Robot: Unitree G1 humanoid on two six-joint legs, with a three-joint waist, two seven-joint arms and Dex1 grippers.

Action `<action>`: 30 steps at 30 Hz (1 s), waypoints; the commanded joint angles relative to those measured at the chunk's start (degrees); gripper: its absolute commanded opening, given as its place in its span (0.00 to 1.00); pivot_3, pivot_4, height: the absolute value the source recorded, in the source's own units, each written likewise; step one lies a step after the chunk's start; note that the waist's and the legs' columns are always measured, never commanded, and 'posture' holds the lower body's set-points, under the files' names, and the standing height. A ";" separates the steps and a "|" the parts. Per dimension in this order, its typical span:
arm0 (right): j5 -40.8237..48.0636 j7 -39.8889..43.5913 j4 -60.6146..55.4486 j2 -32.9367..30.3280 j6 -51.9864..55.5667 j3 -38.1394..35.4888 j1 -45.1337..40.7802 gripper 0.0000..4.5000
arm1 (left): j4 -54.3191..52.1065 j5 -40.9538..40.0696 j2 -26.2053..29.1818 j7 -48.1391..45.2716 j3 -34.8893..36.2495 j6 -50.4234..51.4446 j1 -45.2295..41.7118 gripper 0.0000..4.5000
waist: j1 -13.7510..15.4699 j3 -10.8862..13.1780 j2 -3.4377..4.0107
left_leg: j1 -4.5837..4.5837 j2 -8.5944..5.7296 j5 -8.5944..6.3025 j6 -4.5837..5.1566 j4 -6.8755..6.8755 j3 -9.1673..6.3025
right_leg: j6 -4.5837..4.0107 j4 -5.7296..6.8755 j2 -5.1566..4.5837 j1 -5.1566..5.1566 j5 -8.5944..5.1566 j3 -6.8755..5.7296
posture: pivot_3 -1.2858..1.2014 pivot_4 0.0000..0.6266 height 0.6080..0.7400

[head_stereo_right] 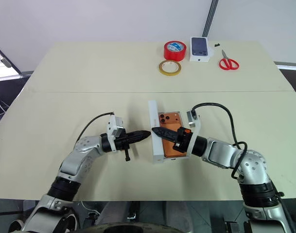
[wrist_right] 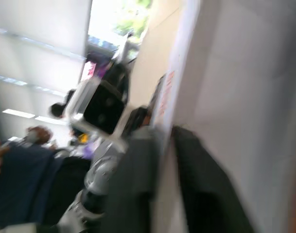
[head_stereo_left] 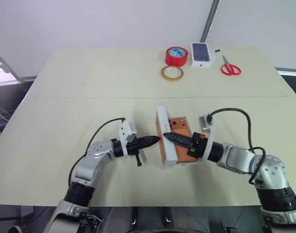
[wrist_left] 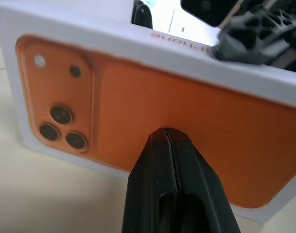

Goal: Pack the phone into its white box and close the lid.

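Mid-table (head_stereo_right: 65, 87), nearer the front edge: the white box (head_stereo_right: 166, 159) lying flat, with the phone (head_stereo_right: 168, 118) inside it, orange back upward and the darker lens cluster at the far end. Along the phone's left side, the lid (head_stereo_right: 155, 121) – up on one long edge, roughly upright rather than laid over the tray, so not closed. From the left, the left gripper (head_stereo_right: 148, 133) held level and pointing rightward, clenched tight on nothing, tip right up against the lid's outer face; actual contact impossible to confirm. In the left wrist view, just beyond those closed tips, an orange surface with three lenses inside a white border – whether print or the phone itself, not clear. From the right, the right gripper (head_stereo_right: 156, 130) stretched leftward low across the phone, reaching the lid's upper rim; in the right wrist view, set astride a thin white edge bearing orange lettering. Clamped on that edge or let go of it: cannot tell. Well apart at the table's far side, in a loose group: a red tape roll (head_stereo_right: 175, 50), just in front of it a yellowish tape ring (head_stereo_right: 170, 67), beside the red roll a small white box with a dark phone picture (head_stereo_right: 200, 48), and rightmost a pair of red-handled scissors (head_stereo_right: 229, 62).
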 commanded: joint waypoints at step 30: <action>-69.27 28.92 -8.76 -9.74 -31.78 4.29 6.89 0.01 | -2.84 -0.08 5.37 0.48 1.98 6.46 0.58 0.00 | 1.14 -0.01 0.04 | -0.07 0.01 -0.04 0.05 0.03 0.04 | 0.00 -0.06 0.03 -0.07 0.00 0.00 | 0.52 0.24 1.00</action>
